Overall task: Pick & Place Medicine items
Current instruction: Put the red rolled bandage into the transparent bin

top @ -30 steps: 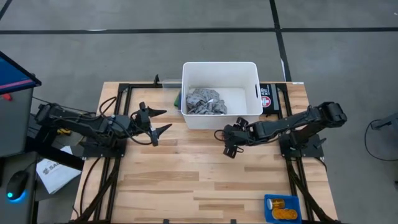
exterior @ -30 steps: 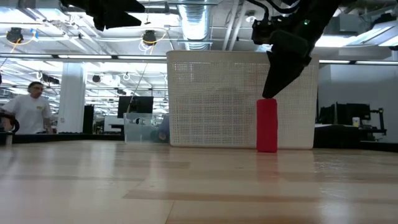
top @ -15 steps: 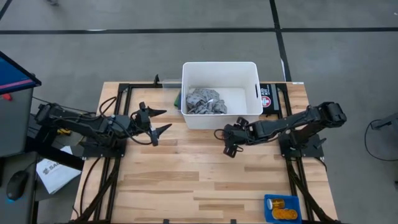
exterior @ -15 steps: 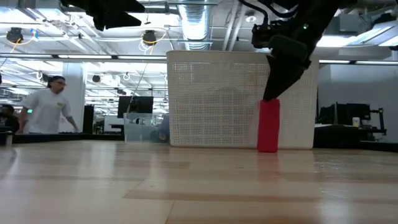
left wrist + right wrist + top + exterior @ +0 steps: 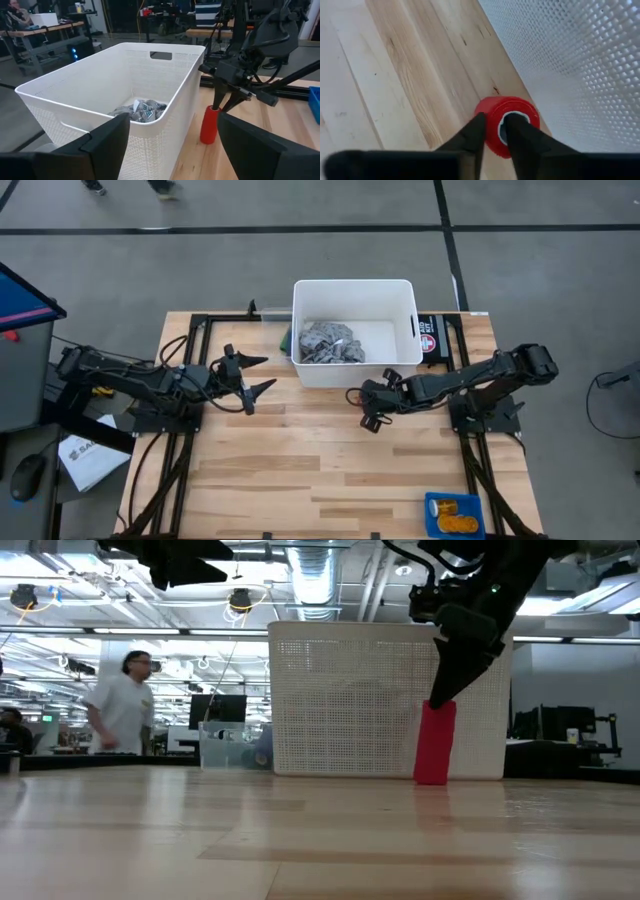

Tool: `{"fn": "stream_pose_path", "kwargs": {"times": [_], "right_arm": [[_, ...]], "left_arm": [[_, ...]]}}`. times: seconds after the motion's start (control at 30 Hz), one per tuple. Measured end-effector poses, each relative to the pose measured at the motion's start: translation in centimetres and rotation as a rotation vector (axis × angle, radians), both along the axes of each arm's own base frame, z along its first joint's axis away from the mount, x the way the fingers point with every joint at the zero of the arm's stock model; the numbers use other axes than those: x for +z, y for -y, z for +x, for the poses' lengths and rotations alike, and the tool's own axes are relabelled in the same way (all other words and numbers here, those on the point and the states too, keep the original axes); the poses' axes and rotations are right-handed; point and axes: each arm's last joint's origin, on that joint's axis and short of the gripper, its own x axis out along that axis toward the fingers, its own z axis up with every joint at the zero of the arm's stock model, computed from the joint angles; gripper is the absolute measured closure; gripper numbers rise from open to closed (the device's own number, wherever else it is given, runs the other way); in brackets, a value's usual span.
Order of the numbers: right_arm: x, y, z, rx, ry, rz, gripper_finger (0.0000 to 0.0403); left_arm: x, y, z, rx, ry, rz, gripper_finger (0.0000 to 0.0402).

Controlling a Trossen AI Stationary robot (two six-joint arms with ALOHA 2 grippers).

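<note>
- Left gripper [image 5: 262, 372] hangs over the left part of the desk [image 5: 300, 470] in the high view. Its fingers are spread wide with nothing between them, and they point toward the white bin [image 5: 355, 282].
- In the low view a person [image 5: 125, 710] in a light shirt stands in the room behind the desk, left of center.
- The white bin sits at the top middle of the desk in the high view, with a grey rag [image 5: 330, 343] crumpled inside toward its left half. Something small and green [image 5: 286, 338] pokes out beside the bin's left wall.
- A red cylinder [image 5: 435, 745] stands just in front of the bin's perforated wall, right of center in the low view. It leans a bit, with its top tipped to the right.
- Right gripper [image 5: 374, 412] is just below the bin's lower right corner in the high view. The right wrist view shows its fingers [image 5: 472, 132] pinched on the cylinder's rim, one outside it and the other down in the open top.
- A black box with a red label [image 5: 430, 338] sits against the bin's right wall.
- At the lower right of the high view a blue tray [image 5: 432, 502] holds some orange items [image 5: 455, 515]. They're well apart from both arms and too small to make out properly.
</note>
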Motion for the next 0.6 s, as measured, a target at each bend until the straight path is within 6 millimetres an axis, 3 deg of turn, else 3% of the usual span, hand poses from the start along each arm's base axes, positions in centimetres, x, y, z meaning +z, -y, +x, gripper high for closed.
{"fn": "stream_pose_path", "kwargs": {"times": [0.13, 0.33, 0.43, 0.6], "right_arm": [[0.1, -0.3, -0.1, 0.004, 0.010, 0.016, 0.0383], [1.5, -1.0, 0.1, 0.006, 0.043, 0.033, 0.0395], [3.8, -2.0, 0.4, 0.039, 0.111, 0.050, 0.0397], [9.2, -4.2, 0.6, 0.147, 0.314, 0.125, 0.0400]], "left_arm": [[0.0, 0.0, 0.0, 0.001, 0.007, -0.014, 0.0112], [-0.1, 0.5, -0.1, -0.040, -0.005, -0.022, 0.0112], [-0.4, 1.3, -0.2, -0.116, -0.032, -0.023, 0.0112], [-0.6, 3.2, -0.5, -0.281, -0.041, -0.080, 0.0110]]}}
